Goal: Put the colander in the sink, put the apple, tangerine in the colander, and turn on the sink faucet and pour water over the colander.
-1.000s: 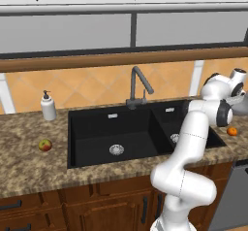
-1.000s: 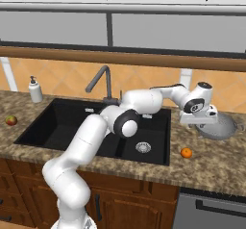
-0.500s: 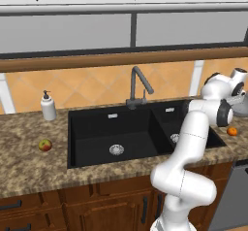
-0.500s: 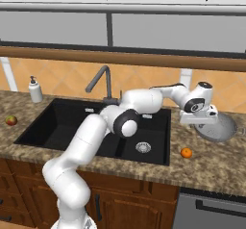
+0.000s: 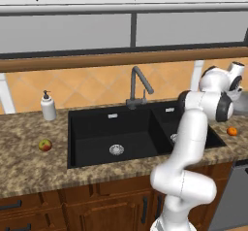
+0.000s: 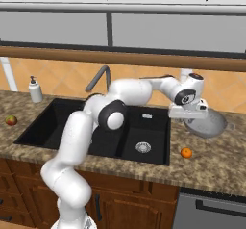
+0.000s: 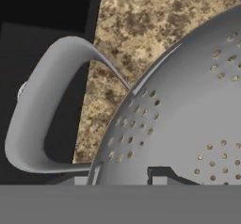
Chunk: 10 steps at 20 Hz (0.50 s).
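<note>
Since a second ago, the gripper (image 6: 188,119) has risen and moved left with the colander (image 6: 207,123) over the granite counter (image 6: 221,158), right of the sink (image 6: 57,127). Its jaws appear pinched on the colander's near rim, one fingertip (image 7: 160,175) showing inside the bowl, which holds nothing. Both sink basins lie bare. The tangerine (image 6: 186,152) rests in front of the colander; the apple (image 5: 45,144) sits left of the sink, near the soap bottle (image 5: 47,106).
</note>
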Available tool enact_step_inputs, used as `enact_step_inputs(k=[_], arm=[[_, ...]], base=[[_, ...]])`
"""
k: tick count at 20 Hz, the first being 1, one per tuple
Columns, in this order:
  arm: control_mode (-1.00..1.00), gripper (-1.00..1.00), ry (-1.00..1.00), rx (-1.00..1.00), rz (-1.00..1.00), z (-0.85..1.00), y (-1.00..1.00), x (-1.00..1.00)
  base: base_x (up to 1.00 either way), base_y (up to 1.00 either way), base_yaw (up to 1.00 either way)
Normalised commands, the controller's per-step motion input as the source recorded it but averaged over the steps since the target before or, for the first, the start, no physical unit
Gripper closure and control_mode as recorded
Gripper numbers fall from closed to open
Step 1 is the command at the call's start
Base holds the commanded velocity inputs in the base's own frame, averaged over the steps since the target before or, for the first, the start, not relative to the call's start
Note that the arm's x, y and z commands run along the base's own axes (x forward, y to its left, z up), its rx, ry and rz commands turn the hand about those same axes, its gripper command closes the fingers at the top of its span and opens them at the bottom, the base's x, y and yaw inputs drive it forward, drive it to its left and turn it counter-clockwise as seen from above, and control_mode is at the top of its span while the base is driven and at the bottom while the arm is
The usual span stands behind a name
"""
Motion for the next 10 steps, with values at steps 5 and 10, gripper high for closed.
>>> enact_step_inputs(k=[5,10], arm=[[-1.00,1.00,-0.16,-0.15,0.02,0.05,0.97,-0.93],[-1.00,1.00,0.00,-0.02,0.06,0.00,0.99,-0.86]], base=[[0.00,0.00,0.00],[0.00,0.00,0.00]])
